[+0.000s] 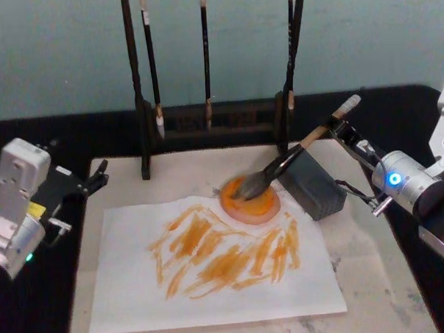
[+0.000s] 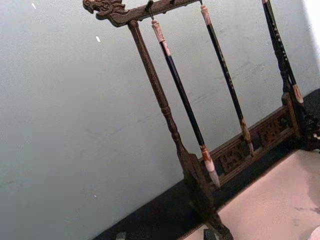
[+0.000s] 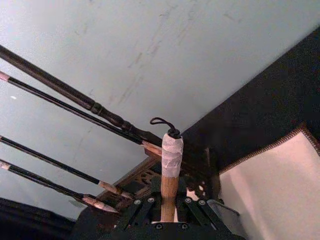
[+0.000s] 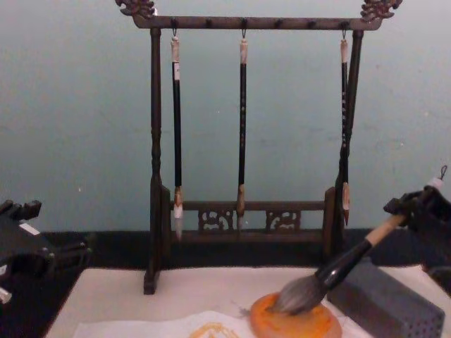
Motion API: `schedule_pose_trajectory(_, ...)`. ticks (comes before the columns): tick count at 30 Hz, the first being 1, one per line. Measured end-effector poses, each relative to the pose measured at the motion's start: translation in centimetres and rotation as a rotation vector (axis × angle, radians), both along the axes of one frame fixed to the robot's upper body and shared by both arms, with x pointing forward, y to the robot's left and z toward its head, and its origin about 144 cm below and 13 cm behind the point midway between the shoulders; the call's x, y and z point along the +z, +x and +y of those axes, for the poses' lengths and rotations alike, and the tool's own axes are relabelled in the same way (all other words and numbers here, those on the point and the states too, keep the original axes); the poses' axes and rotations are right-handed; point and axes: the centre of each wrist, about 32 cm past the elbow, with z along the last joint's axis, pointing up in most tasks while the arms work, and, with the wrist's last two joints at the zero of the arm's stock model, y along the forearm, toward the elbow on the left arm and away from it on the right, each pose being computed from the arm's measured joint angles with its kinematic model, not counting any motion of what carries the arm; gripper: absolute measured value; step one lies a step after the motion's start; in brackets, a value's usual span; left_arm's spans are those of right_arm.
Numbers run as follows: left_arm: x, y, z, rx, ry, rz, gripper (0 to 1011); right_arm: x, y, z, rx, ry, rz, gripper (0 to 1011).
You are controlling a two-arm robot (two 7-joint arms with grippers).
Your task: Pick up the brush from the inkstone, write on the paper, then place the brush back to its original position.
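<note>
R hand (image 1: pixel 338 130) clenched on brush (image 1: pixel 284 164) handle, bristles apparently resting in inkstone (image 1: pixel 266 206).

Right end effector (image 3: pixel 169 212) clamps the brush (image 3: pixel 170 170) handle, white cap and loop sticking out. Rack (image 3: pixel 75 97) with thin brushes (image 3: pixel 60 167) behind, beige mat (image 3: pixel 275 185) beside.

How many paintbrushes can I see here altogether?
4. Three thin brushes hang from the rack, at left, middle and right. The large brush is in the right claw, bristles on the orange dish.
</note>
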Motion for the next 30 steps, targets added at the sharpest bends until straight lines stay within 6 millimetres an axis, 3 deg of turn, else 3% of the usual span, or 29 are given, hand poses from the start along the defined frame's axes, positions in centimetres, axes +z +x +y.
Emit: schedule_pose_trajectory(30, 0.0, 0.0, 0.0, 0.0, 0.0, 0.0, 1001, -0.47, 0.04, 0.31, -0.016, 0.023, 0.057, 164)
